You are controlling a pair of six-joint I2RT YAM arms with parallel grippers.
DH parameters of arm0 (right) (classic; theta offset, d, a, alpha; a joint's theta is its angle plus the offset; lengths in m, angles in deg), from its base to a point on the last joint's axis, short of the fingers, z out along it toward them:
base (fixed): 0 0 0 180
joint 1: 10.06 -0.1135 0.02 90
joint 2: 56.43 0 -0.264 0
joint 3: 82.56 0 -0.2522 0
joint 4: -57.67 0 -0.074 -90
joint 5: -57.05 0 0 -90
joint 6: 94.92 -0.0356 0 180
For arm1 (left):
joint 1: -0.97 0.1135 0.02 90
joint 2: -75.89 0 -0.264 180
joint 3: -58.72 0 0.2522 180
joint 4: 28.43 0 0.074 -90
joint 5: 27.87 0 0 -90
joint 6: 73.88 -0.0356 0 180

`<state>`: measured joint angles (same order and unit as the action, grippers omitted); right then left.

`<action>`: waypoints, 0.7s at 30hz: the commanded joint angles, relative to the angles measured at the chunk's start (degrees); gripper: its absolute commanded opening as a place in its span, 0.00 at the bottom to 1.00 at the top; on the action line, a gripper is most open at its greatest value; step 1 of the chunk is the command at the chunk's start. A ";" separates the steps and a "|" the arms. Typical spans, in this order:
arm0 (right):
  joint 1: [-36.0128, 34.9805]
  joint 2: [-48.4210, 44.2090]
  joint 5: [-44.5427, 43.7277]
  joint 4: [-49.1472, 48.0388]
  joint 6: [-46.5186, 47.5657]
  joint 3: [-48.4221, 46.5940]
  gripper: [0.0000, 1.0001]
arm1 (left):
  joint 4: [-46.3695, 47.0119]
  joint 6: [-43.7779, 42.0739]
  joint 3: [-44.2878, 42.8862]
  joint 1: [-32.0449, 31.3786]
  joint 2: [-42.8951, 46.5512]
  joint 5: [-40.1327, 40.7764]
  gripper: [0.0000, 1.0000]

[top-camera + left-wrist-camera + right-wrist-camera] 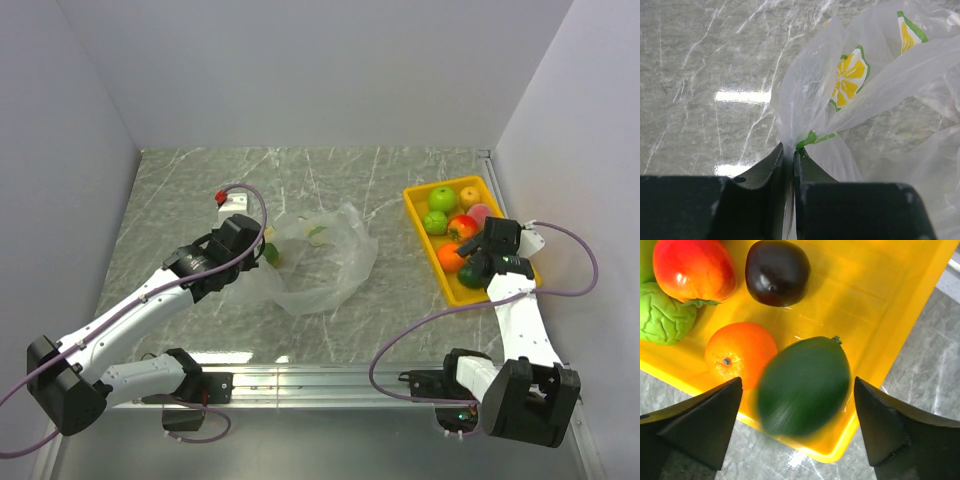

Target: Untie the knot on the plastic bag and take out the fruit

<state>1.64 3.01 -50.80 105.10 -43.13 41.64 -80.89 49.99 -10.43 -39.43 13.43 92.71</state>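
The clear plastic bag (pixel 322 258), printed with lemon slices, lies crumpled mid-table. My left gripper (pixel 262 250) is shut on a gathered fold of its film at the bag's left edge; in the left wrist view the jaws (pixel 788 150) pinch the film (pixel 880 80) tight. I cannot make out a tied knot. My right gripper (pixel 472 262) is open over the near end of the yellow tray (pixel 414 192). In the right wrist view a dark green fruit (pixel 802 385), motion-blurred, sits between my spread fingers (pixel 700 425) without touching them, over the tray (pixel 890 315).
The tray holds several fruits: a green apple (pixel 442 198), a red one (pixel 692 267), an orange (pixel 740 351), a dark plum (pixel 777 271), a lumpy green one (pixel 662 315). White walls enclose the marble table; the tray lies near the right wall.
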 commanded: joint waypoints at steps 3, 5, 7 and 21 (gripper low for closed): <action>0.42 -0.38 -2.28 -1.42 -1.51 -0.67 1.00 | 0.20 -0.56 -1.73 0.15 1.46 -0.88 0.15; 0.25 -0.64 -2.28 -1.24 -0.90 -1.02 1.00 | 0.11 -0.56 -1.82 0.24 1.46 -1.06 0.15; -0.19 -1.51 -1.24 -1.15 -0.02 -1.73 1.00 | -0.06 -0.56 -2.00 0.24 1.20 -1.23 0.15; -41.56 -3.29 11.32 -13.00 16.85 -21.23 0.80 | -0.85 0.23 -4.81 0.24 -2.93 -1.50 0.14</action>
<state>-33.63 -1.76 -43.54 97.54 -31.14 25.16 -81.15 49.99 -12.36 -39.43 11.03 91.47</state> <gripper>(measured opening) 0.815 0.145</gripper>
